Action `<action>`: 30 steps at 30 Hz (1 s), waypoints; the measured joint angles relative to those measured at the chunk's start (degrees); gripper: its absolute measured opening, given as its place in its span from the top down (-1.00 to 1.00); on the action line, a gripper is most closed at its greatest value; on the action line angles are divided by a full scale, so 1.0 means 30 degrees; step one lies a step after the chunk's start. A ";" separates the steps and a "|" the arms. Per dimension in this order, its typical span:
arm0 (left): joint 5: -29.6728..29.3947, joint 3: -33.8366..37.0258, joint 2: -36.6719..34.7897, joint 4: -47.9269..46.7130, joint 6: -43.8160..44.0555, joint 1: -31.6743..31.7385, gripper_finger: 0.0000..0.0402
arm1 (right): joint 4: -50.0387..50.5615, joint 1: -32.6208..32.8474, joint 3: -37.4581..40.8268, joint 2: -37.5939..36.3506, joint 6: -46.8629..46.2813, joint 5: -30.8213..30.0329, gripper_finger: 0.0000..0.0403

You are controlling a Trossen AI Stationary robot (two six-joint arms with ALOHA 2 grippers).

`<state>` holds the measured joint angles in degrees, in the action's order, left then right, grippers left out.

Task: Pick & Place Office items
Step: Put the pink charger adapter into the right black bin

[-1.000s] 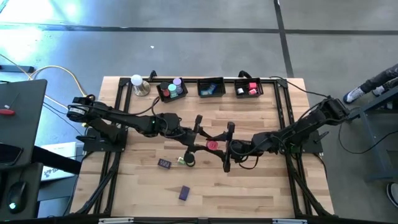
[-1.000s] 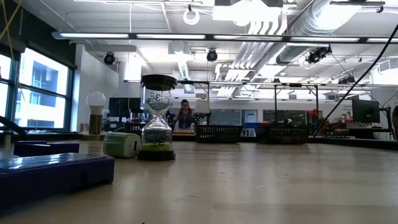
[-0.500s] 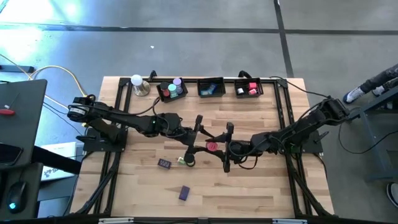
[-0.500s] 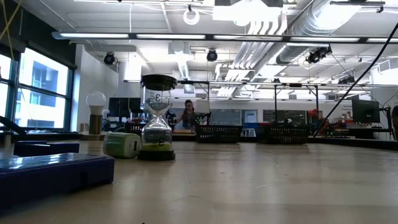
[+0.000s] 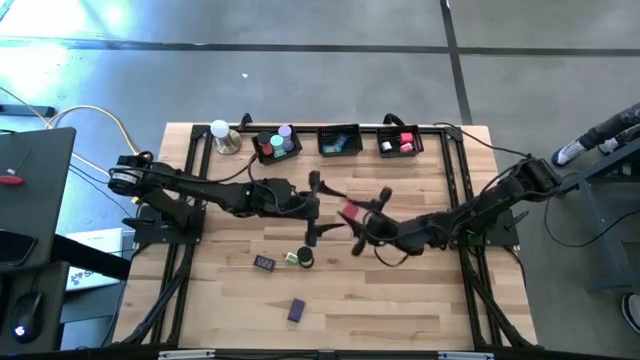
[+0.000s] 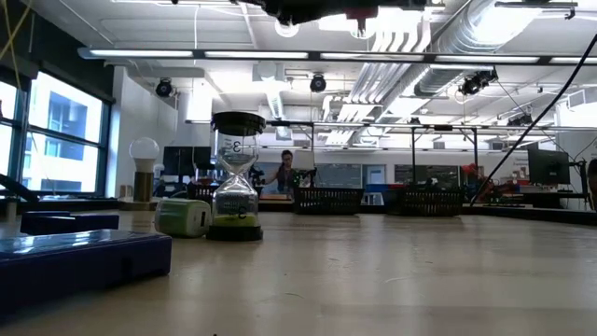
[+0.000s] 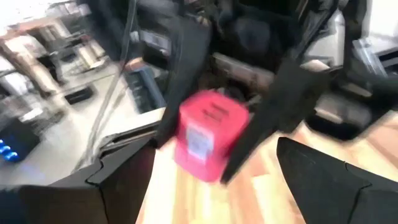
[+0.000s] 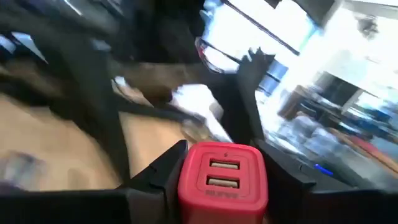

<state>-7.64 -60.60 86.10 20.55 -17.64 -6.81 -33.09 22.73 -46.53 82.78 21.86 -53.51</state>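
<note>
- Red block [image 8: 222,173]: clamped between the fingers of my right gripper [image 5: 368,213], raised above mid-table.
- Left gripper [image 5: 314,208]: fingers spread, holding nothing, facing the block [image 7: 208,133] just beside it.

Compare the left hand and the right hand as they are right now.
The right hand is shut on the red block, gripping it by its sides in the right wrist view; the left hand is open and carries nothing. The left hand reaches in from the table's left side, the right hand from its right. Both hang over the middle of the wooden table, close together, facing each other.
</note>
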 joint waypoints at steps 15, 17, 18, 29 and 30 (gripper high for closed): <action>-0.4582 -0.0006 -0.0285 -0.4886 0.2326 -0.0476 -0.64 | 1.4603 -0.2002 0.0000 -0.0204 -1.3410 -0.5099 0.26; -0.4596 -0.0006 -0.0376 -0.5667 0.2345 -0.0555 -0.64 | 1.6342 -0.2986 -0.0006 -0.0392 -1.5367 -0.3995 0.26; -0.4635 -0.0006 -0.0391 -0.6100 0.2353 -0.0598 -0.64 | 1.7086 -0.3517 -0.0006 -0.0460 -1.6099 -0.3514 0.26; -0.4395 -0.0006 -0.0391 -1.0151 0.4567 -0.0517 -0.64 | 1.8022 -1.0902 -0.0006 -0.2902 -1.4689 0.6456 0.26; -0.4366 -0.0006 -0.0391 -1.0286 0.4676 -0.0517 -0.64 | 1.7894 -1.1647 -0.0033 -0.3157 -1.4170 0.7234 0.26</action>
<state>-20.74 -60.62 84.93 -10.31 -3.61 -8.36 20.59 -12.22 -46.62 73.31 -20.65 -31.80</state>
